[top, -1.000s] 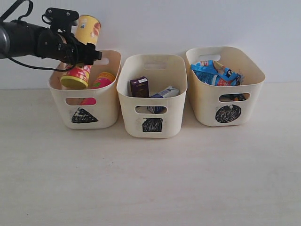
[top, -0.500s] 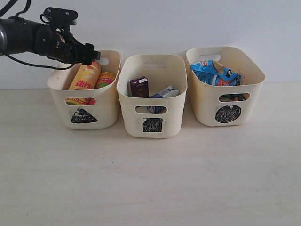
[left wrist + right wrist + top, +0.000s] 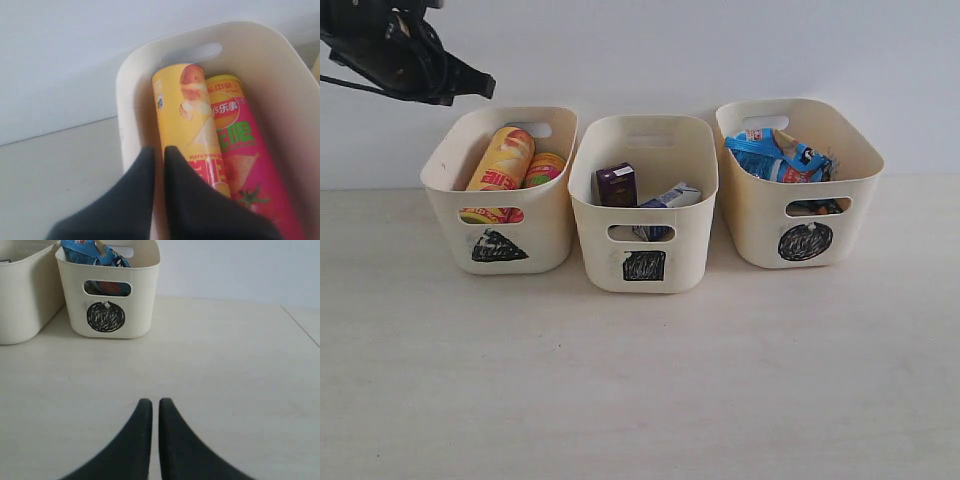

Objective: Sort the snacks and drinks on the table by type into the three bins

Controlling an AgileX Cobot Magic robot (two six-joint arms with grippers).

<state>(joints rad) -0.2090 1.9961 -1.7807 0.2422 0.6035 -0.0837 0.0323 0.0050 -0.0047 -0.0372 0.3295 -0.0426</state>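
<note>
The yellow chip can [image 3: 502,160] [image 3: 187,115] lies slanted in the triangle bin [image 3: 552,215] [image 3: 131,100] beside the pink chip can [image 3: 544,168] [image 3: 247,170]. My left gripper [image 3: 475,85] [image 3: 159,150] hangs shut and empty above that bin's far left rim. The square bin [image 3: 642,265] holds the dark purple carton [image 3: 616,184] and the blue and white carton [image 3: 672,196]. In the circle bin [image 3: 806,240] [image 3: 107,317] sits the blue-white noodle bag [image 3: 775,155] [image 3: 92,252]; the orange bag shows only through the handle slot. My right gripper [image 3: 151,402] is shut over bare table, out of the exterior view.
The three bins stand in a row against the white back wall. The pale table [image 3: 640,380] [image 3: 225,365] stretches in front of them. A table seam [image 3: 300,322] runs at the far right in the right wrist view.
The left gripper let go of the yellow chip can, which dropped into the triangle bin. The left arm then rose and pulled back to the upper left, its jaws closing.
</note>
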